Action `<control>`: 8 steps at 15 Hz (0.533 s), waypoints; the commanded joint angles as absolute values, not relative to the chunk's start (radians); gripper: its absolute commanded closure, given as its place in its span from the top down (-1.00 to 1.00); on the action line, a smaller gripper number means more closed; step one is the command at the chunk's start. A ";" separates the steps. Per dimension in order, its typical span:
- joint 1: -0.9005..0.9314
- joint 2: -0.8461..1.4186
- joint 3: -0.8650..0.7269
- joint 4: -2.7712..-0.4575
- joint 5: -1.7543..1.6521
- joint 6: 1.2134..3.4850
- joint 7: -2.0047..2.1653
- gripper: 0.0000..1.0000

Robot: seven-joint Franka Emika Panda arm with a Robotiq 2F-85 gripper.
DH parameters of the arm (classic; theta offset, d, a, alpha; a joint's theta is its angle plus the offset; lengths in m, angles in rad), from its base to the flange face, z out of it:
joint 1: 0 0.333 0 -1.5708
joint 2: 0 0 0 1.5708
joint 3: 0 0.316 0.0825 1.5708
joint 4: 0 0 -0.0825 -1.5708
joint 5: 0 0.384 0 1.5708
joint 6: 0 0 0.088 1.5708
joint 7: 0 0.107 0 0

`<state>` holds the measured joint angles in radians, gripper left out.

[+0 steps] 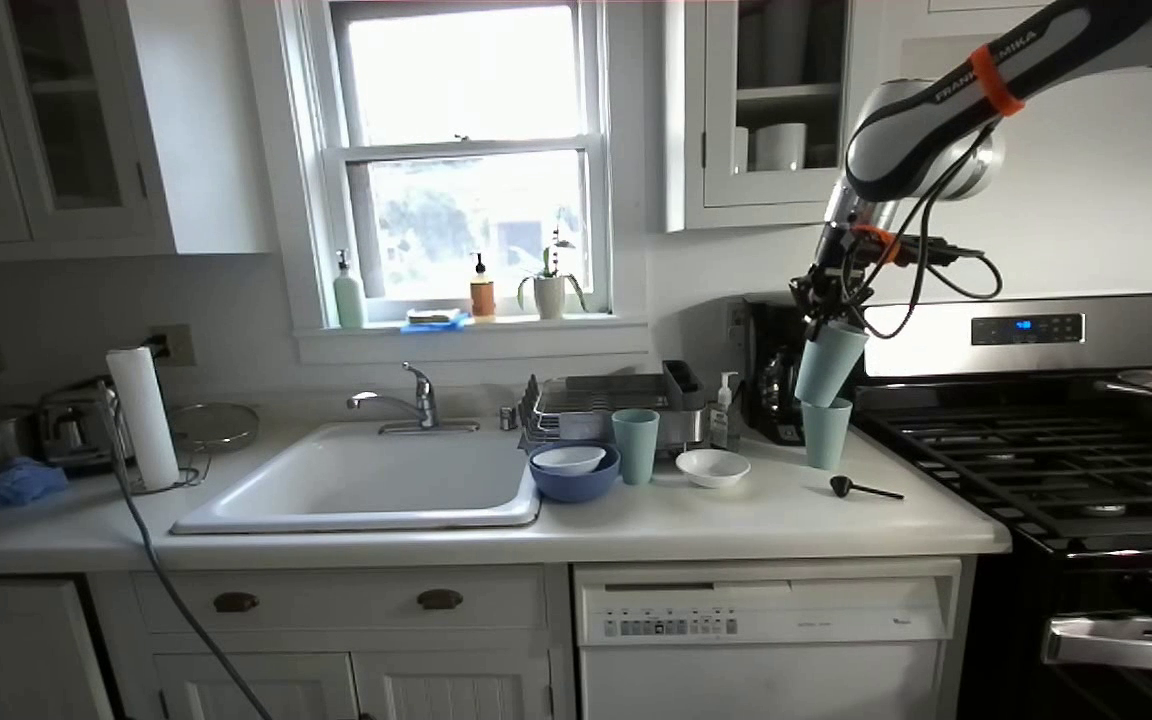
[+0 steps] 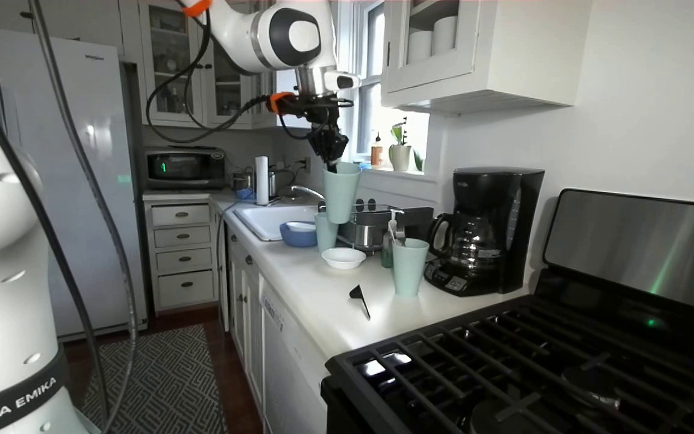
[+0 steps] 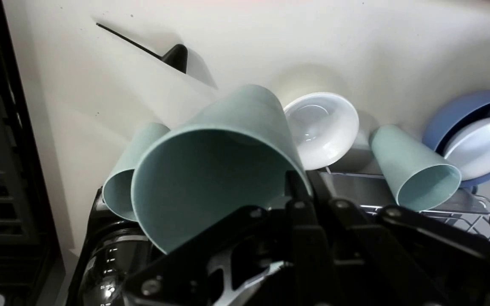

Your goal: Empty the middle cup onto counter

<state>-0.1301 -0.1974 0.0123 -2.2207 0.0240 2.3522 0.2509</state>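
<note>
The middle cup [image 1: 831, 367], a pale teal-green tumbler, hangs in the air above the counter [image 1: 696, 525], slightly tilted with its mouth up. It also shows in an exterior view [image 2: 341, 194] and large in the wrist view [image 3: 253, 110]. My gripper [image 3: 306, 180] is shut on its rim, one finger inside and one outside. The cup's inside is dark, and I cannot tell whether anything lies in it. One look-alike cup [image 2: 410, 268] stands on the counter by the coffee maker. Another look-alike cup [image 1: 635, 447] stands beside the blue bowl.
A black scoop [image 2: 356, 293] lies near the counter's front. A white bowl [image 1: 713, 467], a blue bowl [image 1: 576, 485], the dish rack [image 1: 596, 400] and the sink [image 1: 356, 522] are to one side. The coffee maker [image 2: 485, 235] and black stove [image 2: 503, 361] are on the other.
</note>
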 commanded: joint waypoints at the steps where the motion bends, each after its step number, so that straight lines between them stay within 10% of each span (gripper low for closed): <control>1: -0.110 -0.191 -0.005 -2.203 0.017 2.339 0.256 -0.91; 8: -0.105 -0.121 -0.012 -2.131 0.019 2.302 0.222 -0.98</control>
<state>-0.1273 -0.1650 0.0088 -2.1841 0.0175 2.3383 0.2533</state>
